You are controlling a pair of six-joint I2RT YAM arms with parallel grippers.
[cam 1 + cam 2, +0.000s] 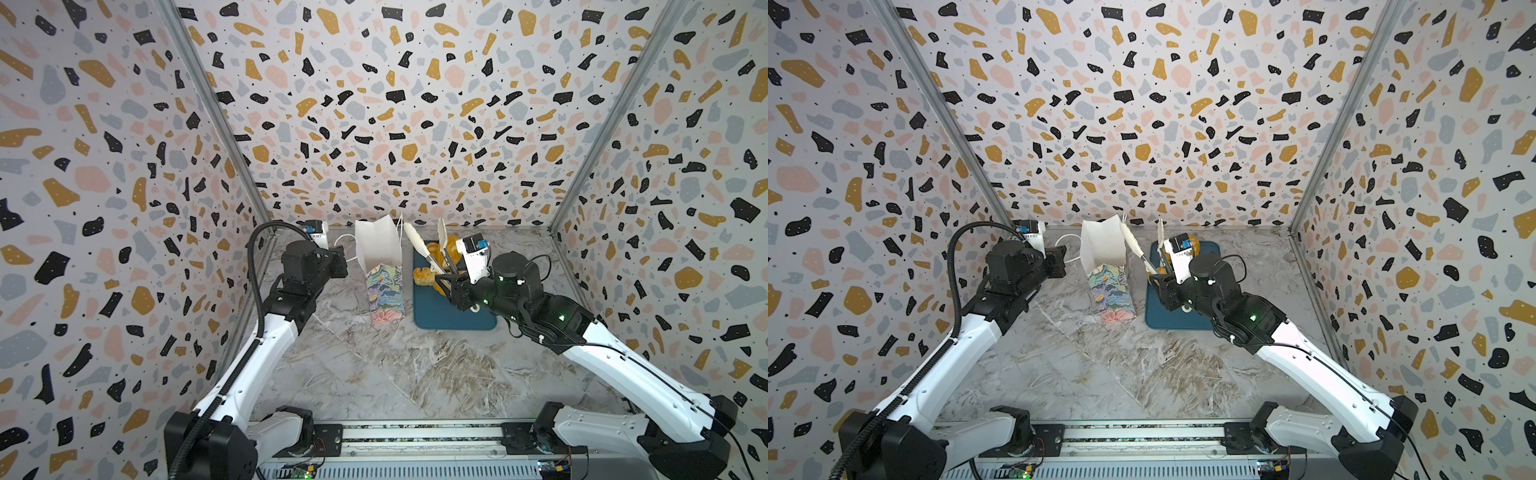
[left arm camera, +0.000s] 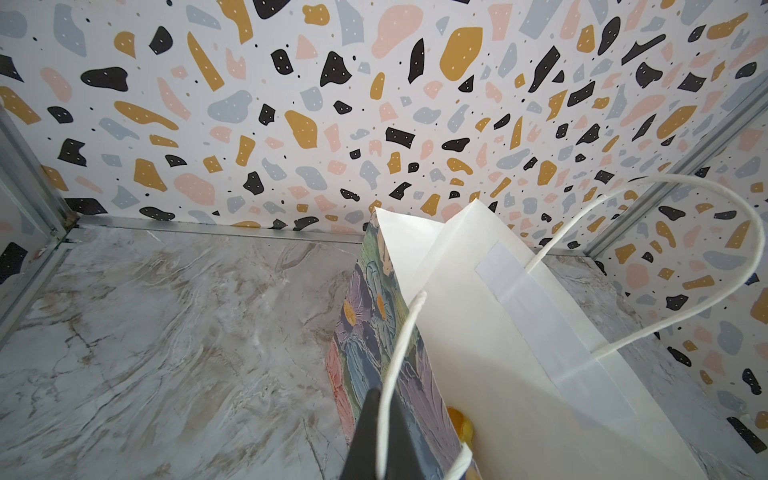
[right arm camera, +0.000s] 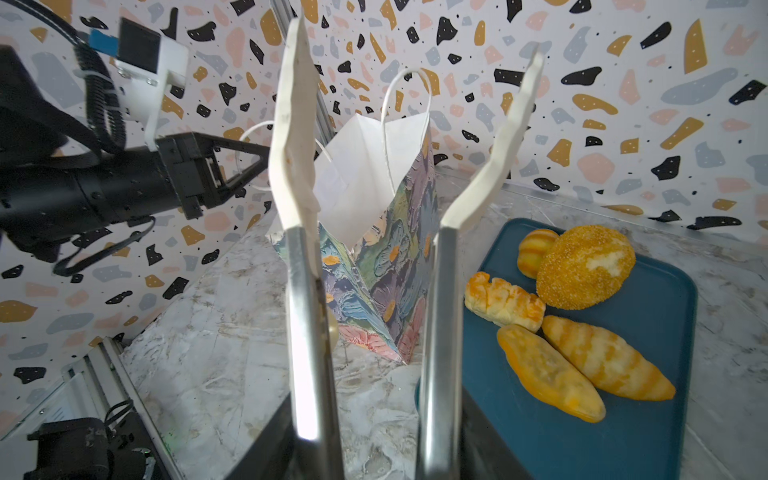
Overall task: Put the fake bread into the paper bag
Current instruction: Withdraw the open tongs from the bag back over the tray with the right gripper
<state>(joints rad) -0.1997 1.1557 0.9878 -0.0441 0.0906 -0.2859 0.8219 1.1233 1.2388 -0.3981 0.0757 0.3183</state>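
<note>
Steel tongs (image 3: 307, 332), clenched in the right gripper (image 1: 453, 282), stand spread and empty. We locate the fake bread (image 3: 584, 268) on the blue tray (image 3: 623, 436), at 3 o'clock from the paper bag (image 1: 384, 291), nearer the right arm. The left gripper (image 3: 257, 153) is clamped shut on that bag.

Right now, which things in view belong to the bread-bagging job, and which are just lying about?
In the job: five fake breads on the tray and one in the bag; paper bag, its cord handle pinched by the left gripper; tongs held by the right gripper.
Just there: blue tray under the breads; marble tabletop.
</note>
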